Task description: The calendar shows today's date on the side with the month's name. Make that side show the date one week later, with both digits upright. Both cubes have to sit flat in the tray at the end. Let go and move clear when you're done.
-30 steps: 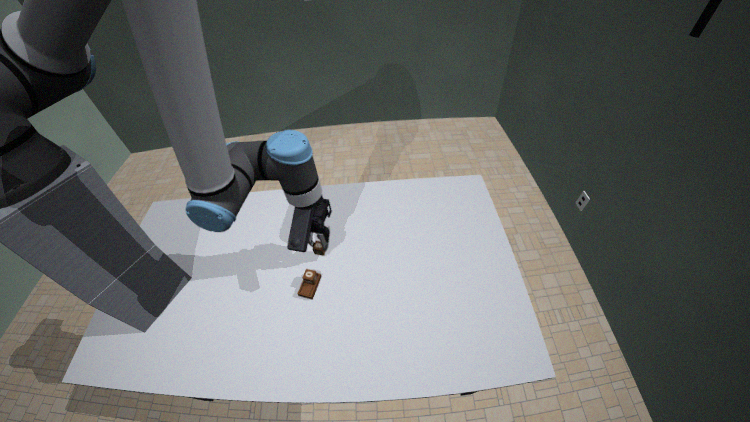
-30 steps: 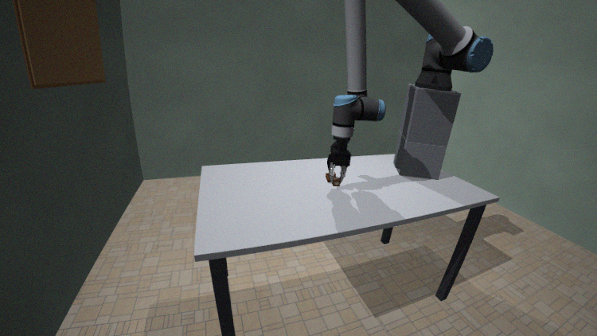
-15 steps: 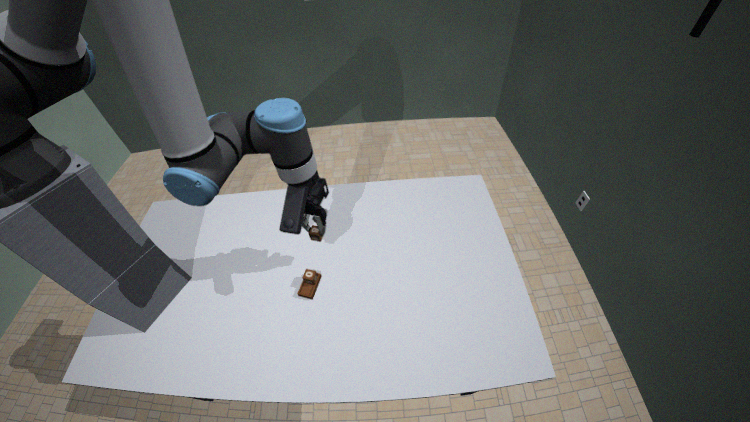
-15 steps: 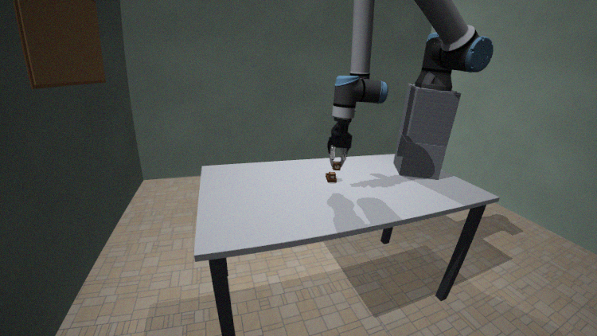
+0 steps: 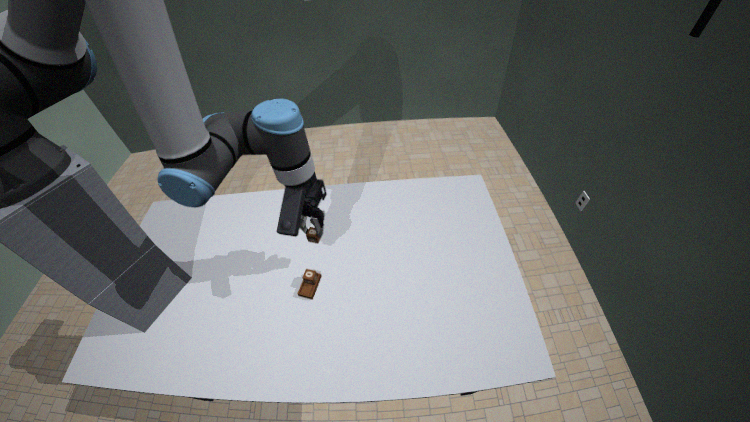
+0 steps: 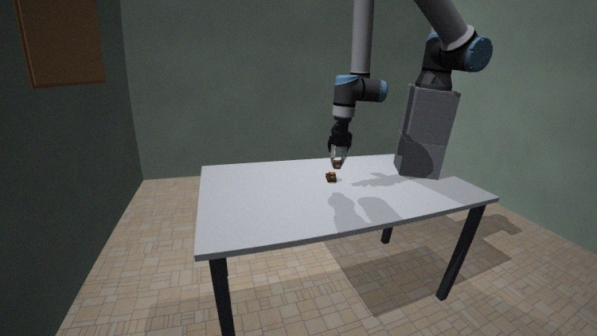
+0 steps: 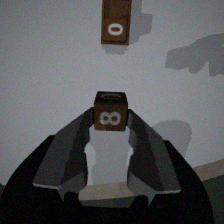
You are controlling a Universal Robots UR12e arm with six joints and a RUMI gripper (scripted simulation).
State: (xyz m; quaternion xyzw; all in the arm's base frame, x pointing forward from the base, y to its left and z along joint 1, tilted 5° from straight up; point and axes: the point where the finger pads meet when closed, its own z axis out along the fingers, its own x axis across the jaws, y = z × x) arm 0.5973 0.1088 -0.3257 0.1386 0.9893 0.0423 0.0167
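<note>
My hand (image 5: 313, 226) (image 6: 337, 160) (image 7: 110, 109) is closed on a small brown cube (image 5: 313, 235) (image 6: 337, 164) (image 7: 110, 118), one fingertip pressed to each of two opposite sides. I have it up off the white bench (image 5: 409, 293) (image 6: 259, 209) (image 7: 45, 90), well clear of the surface. In my wrist view a pale 8 lies on its side on the face turned toward the camera, and the neighbouring face, dark and steeply foreshortened, bears a rounded pale mark that I cannot read with confidence.

Lower than my fingers and off to one side of them, near but apart, the brown tray (image 5: 307, 291) (image 6: 330, 181) (image 7: 115, 7) rests on the bench. The other cube (image 5: 309, 276) (image 6: 331, 175) (image 7: 115, 29) sits in one end of it, the end nearer to me, and its upward face shows a pale 0, which also lies sideways in my wrist view. The rest of the tray, the end farther from my hand, has no cube in it. Nothing of mine touches the tray or that second cube. Which side of the calendar carries the month's name I cannot tell from here.
</note>
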